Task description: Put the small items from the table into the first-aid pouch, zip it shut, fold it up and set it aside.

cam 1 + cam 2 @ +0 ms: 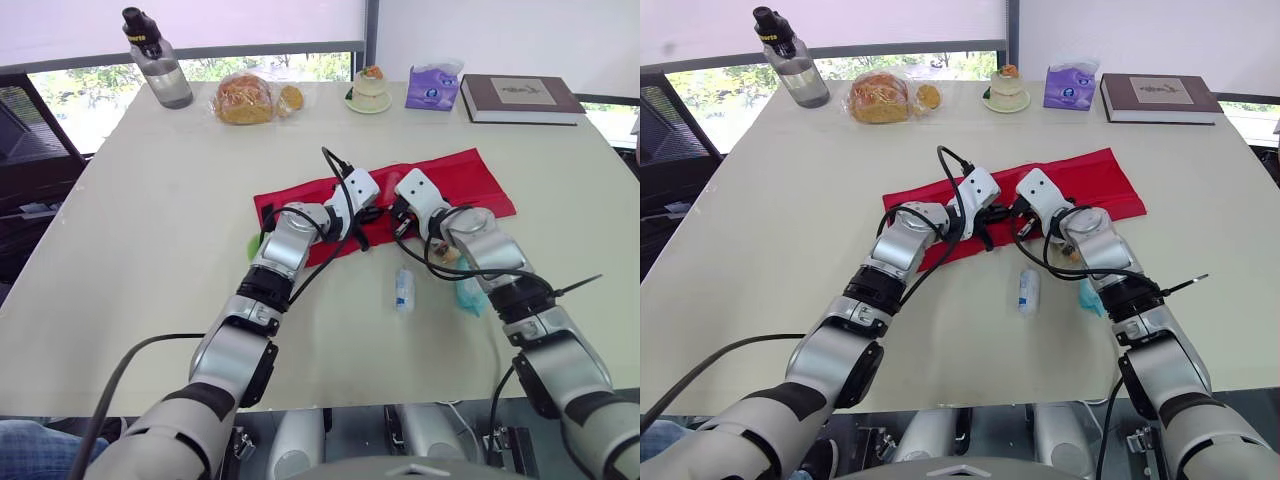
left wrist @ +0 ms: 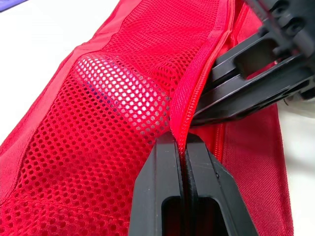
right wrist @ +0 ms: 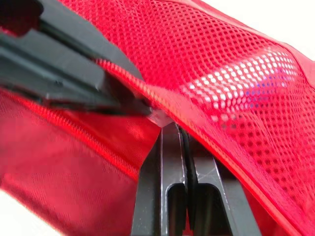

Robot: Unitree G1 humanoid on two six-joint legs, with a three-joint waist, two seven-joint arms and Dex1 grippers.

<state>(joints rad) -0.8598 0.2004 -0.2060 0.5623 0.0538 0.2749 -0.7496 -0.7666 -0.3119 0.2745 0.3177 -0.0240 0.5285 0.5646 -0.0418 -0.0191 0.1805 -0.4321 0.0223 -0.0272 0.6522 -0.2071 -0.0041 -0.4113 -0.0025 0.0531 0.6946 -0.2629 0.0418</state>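
Observation:
The red first-aid pouch lies unfolded across the middle of the table. Both grippers meet at its centre. My left gripper is shut on the zipper edge of the red mesh pocket, which has a pale item inside. My right gripper is shut under the lifted zipper edge right beside it, its fingers touching the left ones. On the table in front of the pouch lie a small white tube, a teal packet partly under my right arm, and a green item beside my left arm.
Along the table's far edge stand a water bottle, bagged bread, a small dessert on a plate, a purple tissue pack and a brown book. Bare tabletop stretches to the left.

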